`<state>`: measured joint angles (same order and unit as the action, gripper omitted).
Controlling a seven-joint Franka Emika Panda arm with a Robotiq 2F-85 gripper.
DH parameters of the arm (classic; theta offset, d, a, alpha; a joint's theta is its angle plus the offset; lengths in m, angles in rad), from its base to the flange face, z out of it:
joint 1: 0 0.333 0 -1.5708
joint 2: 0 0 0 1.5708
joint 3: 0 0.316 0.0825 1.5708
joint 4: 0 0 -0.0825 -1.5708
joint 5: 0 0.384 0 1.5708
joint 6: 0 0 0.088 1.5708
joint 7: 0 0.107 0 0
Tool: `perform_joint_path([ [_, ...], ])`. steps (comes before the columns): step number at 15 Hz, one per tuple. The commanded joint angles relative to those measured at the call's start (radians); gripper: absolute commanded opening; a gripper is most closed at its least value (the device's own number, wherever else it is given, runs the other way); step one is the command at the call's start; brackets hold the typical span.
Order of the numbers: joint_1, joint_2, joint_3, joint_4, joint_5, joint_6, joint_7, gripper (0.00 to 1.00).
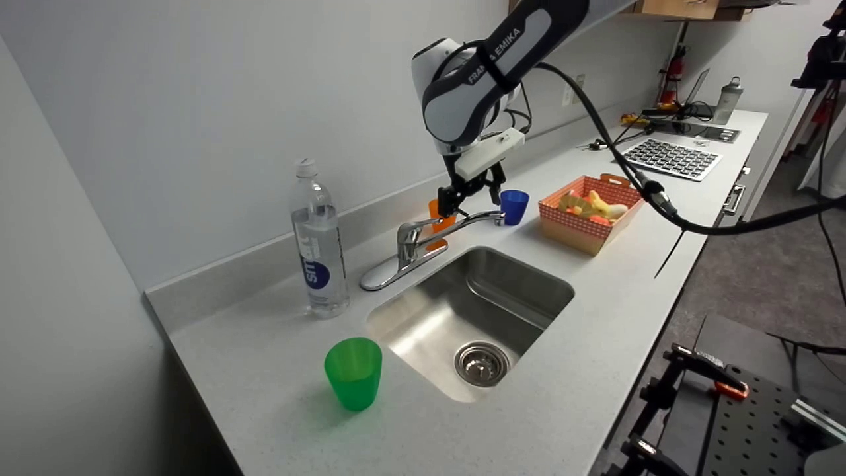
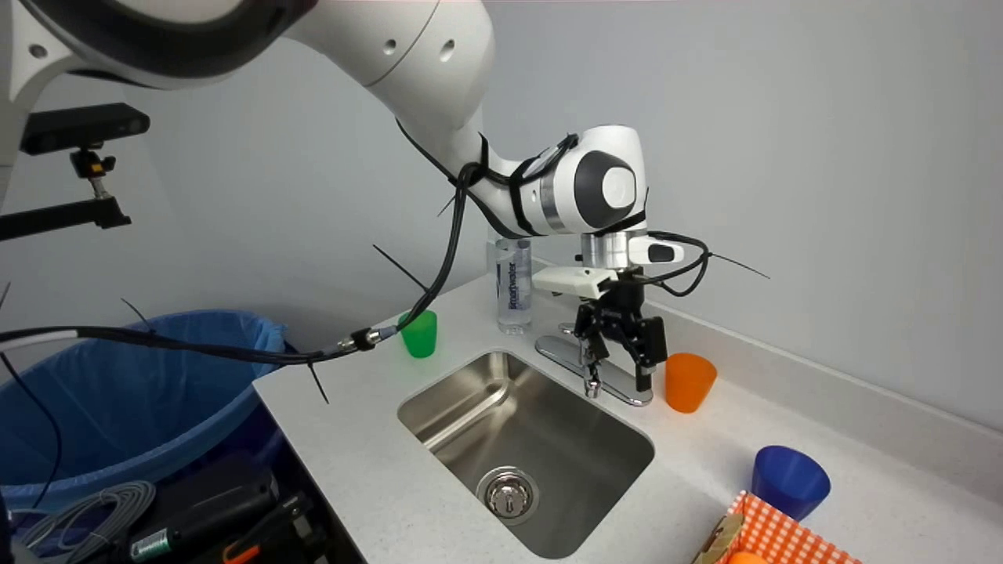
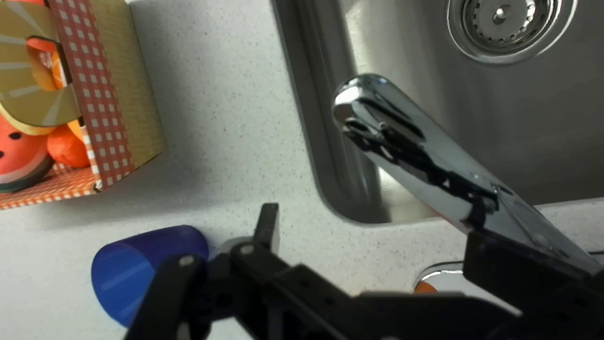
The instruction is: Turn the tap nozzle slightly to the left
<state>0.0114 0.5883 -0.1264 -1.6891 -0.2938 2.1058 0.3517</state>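
With the gripper (image 3: 373,236) spread wide, the nozzle (image 3: 436,163) lies close by the finger (image 3: 502,271) at the wrist view's right, its long axis slanting out over the sink (image 3: 472,108), contact unclear.

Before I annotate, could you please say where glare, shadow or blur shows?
Wrist view: glare and dark reflections mark the tap nozzle, soft shadow borders the basket, the gripper looks slightly blurred; in an exterior view, sheen brightens the sink.
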Motion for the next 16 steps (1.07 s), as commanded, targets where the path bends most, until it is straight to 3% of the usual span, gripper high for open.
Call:
perform_joint_path([
  [1,-0.020,0.052,-0.014,0.084,0.046,-0.024,-0.020,1.00],
  [6,-0.066,0.081,-0.035,0.187,0.100,-0.048,-0.038,1.00],
  [11,-0.101,0.085,-0.036,0.206,0.095,-0.057,-0.120,0.99],
  [12,-0.108,0.084,-0.035,0.206,0.094,-0.056,-0.139,0.75],
  [14,-0.123,0.077,-0.027,0.203,0.100,-0.068,-0.198,0.70],
  [16,-0.131,0.063,-0.022,0.186,0.100,-0.080,-0.251,0.53],
])
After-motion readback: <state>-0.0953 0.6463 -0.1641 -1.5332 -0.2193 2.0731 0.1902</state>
